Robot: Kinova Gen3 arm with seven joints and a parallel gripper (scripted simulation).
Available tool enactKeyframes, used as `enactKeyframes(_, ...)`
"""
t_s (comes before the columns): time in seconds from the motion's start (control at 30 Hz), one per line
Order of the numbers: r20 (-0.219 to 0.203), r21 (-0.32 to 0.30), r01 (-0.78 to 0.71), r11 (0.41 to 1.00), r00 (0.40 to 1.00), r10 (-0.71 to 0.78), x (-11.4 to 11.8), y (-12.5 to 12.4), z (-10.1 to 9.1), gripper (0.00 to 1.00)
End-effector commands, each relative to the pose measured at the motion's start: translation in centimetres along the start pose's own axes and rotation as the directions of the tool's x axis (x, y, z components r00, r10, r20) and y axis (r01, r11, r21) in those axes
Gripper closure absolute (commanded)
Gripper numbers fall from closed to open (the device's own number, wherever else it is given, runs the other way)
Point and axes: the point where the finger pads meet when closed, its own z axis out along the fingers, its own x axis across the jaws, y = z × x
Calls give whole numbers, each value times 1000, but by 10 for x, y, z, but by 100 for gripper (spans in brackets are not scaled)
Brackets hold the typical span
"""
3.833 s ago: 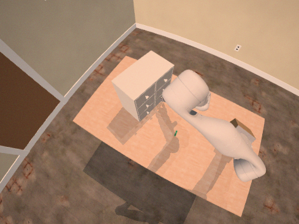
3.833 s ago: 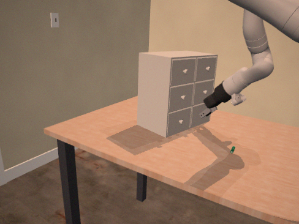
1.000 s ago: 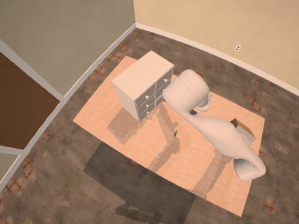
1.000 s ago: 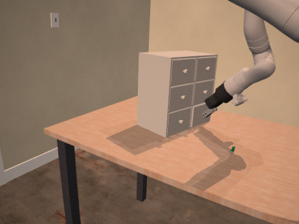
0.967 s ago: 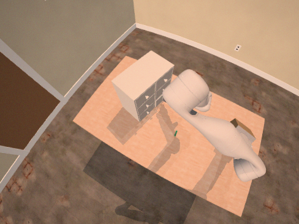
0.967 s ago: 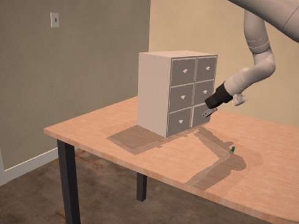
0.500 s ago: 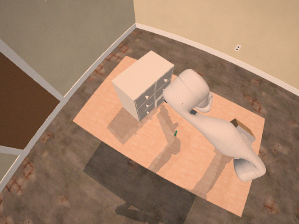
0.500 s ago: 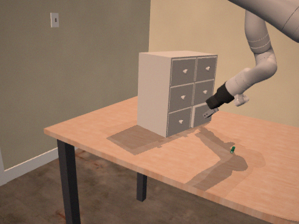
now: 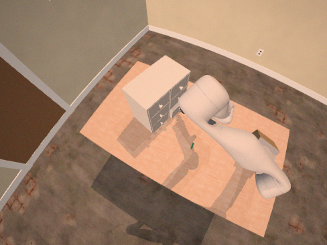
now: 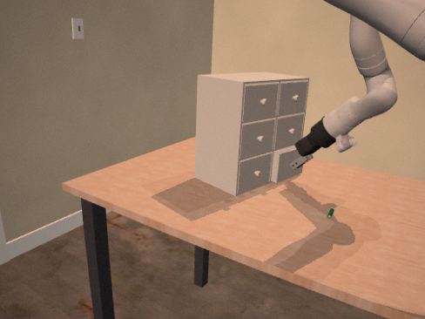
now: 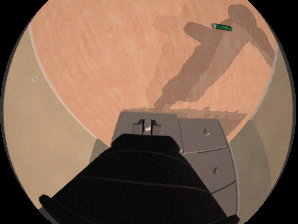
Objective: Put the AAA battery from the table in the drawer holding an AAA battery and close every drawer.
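- Table [image 9: 218, 160] [image 10: 131, 179] [image 11: 115, 60]: chest supported on it.
- Chest [image 9: 151, 80] [image 10: 218, 131] [image 11: 200, 157]: stood upright.
- Bottom drawer [image 9: 173, 112] [image 10: 276, 167] [image 11: 167, 124], right-hand column in exterior view: drawn partway out of chest; contents not seen.
- Gripper [image 10: 296, 164] [image 11: 147, 124]: held before chest, fingers closed on that drawer's knob [image 11: 148, 129].
- AAA battery [image 9: 192, 146] [image 10: 331, 213] [image 11: 222, 27], green: left lying on tabletop, out from chest's front, well apart.

Drawer [image 9: 173, 112] [image 10: 275, 167] [image 11: 169, 125], bottom row, right-hand column in the exterior view: formerly flush with the chest, now partly out, displaced toward 4 o'clock in that view; pale side wall newly exposed.
Gripper [image 9: 181, 110] [image 10: 296, 165] [image 11: 147, 124]: displaced outward with the drawer, slightly toward 3 o'clock in the exterior view.
Arm shadow [image 9: 190, 160] [image 10: 344, 234]: on the table, shifted a little toward 4 o'clock, exterior view.
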Motion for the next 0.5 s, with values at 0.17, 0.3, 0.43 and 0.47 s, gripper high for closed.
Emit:
enactKeyframes(0.17,2,-1,-2,1000,1000,2,-1,-3,-4,63)
enactKeyframes(0.3,2,-1,-2,1000,1000,2,-1,-4,-6,63)
enactKeyframes(0.43,2,-1,-2,1000,1000,2,-1,-6,-8,63)
enactKeyframes(0.47,2,-1,-2,1000,1000,2,-1,-7,-8,63)
